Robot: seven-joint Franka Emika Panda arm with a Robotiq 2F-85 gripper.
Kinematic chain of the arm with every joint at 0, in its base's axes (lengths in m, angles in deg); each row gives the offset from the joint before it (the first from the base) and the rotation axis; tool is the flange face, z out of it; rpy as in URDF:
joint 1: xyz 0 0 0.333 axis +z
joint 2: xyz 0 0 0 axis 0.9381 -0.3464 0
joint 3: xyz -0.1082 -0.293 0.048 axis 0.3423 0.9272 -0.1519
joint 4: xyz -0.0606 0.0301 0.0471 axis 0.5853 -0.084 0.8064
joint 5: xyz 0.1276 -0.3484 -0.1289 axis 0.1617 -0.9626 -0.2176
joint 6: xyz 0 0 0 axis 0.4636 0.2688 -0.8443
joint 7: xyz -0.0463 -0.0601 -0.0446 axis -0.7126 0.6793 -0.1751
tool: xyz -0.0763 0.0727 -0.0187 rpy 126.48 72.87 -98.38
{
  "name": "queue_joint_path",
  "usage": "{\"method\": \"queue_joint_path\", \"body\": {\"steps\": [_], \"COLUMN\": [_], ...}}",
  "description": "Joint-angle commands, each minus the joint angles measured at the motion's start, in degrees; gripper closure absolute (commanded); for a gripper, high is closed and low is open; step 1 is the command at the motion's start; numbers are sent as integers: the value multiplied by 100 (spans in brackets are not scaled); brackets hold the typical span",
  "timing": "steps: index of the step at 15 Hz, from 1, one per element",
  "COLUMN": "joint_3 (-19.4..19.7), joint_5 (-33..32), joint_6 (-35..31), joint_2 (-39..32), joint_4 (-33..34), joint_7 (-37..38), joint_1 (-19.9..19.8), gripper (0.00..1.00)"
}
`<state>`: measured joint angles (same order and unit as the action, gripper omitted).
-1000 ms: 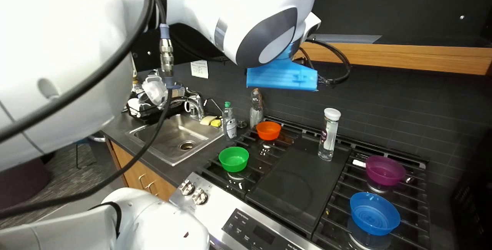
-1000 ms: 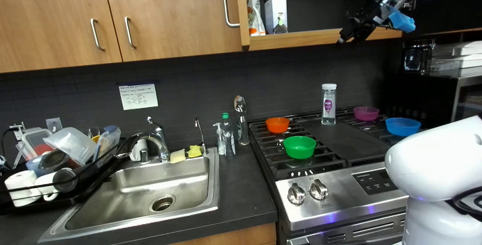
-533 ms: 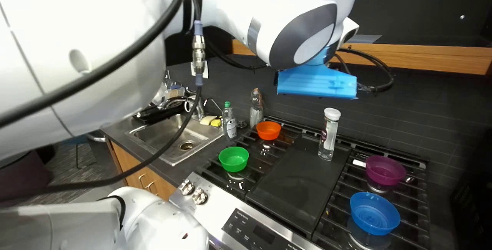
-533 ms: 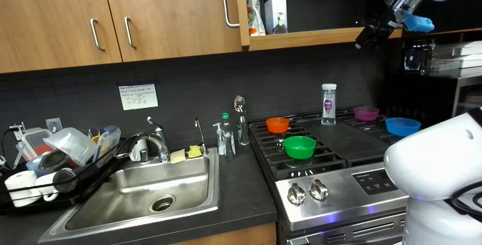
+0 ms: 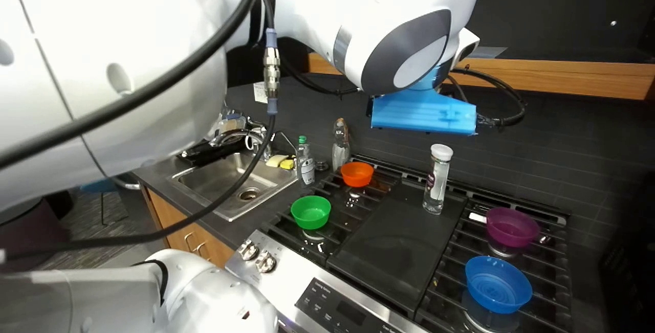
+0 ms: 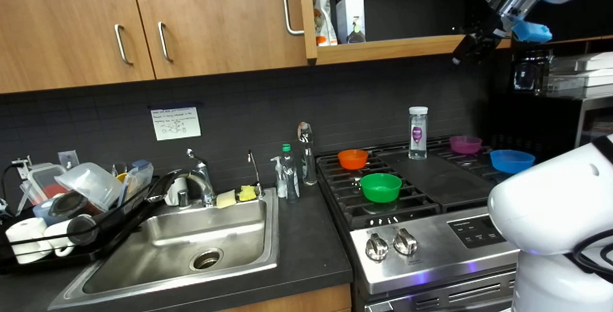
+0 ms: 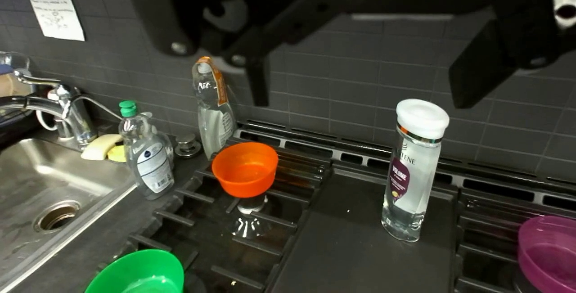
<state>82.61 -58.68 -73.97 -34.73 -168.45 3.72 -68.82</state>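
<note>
The gripper [image 7: 362, 97] is hovering above the stove [image 6: 433, 244], its two fingers [image 7: 477, 65] standing spread wide apart. Below them, and apart from them, a white-capped clear bottle [image 7: 411, 171] is standing upright on the flat black griddle [image 7: 355, 252], close to the stove's rear edge. Four bowls are flanking the griddle: the orange bowl [image 7: 245, 169] is sitting near the rear corner on the side of the sink [image 6: 273, 235], the green bowl [image 5: 311, 214] nearer the front edge on that side, the purple bowl [image 5: 512, 227] near the opposite rear corner, and the blue bowl [image 5: 498, 285] in front of the purple one. A white piece [image 5: 478, 218] is projecting beside the purple bowl; what it belongs to cannot be told. The tiled wall [image 7: 508, 135] is rising just behind the bottle and closing off the rear edge. In an exterior view the gripper is overlapping the wooden shelf edge [image 6: 383, 51]; whether the two are touching cannot be told. Beyond the stove's sink-side edge, a green-capped bottle [image 7: 150, 164] and an orange-marked bottle [image 7: 211, 113] are standing on the counter [image 6: 311, 245]. A black cable [image 5: 271, 98] is crossing in front of the sink in an exterior view.
</note>
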Motion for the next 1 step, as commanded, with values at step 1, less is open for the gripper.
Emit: {"method": "queue_joint_path", "body": {"steps": [1], "joint_3": [-54], "joint_5": [76], "joint_6": [18], "joint_2": [-40], "joint_4": [15], "joint_7": [-58], "joint_1": [-83], "gripper": [0]}}
